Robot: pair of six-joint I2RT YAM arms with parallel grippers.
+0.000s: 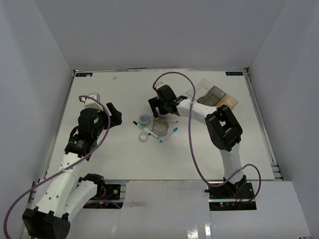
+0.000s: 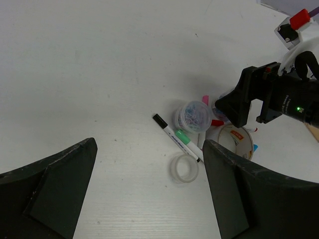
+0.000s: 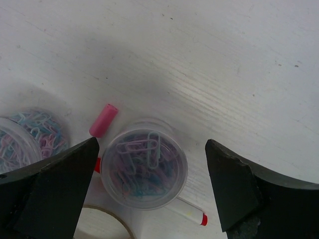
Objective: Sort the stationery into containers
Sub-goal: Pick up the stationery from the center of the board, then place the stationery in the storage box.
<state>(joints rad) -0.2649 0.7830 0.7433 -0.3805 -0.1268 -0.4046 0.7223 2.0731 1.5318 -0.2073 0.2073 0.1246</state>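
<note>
The right gripper (image 3: pixel 152 149) was held low over a round tub (image 3: pixel 144 169) of paper clips, its fingers spread wide on either side, apparently so that the tub could be closed upon. The left gripper (image 2: pixel 149 143), likewise spread wide and holding nothing, was kept back from the pile. The bins (image 1: pixel 217 95) were seen well apart, at the far right.
</note>
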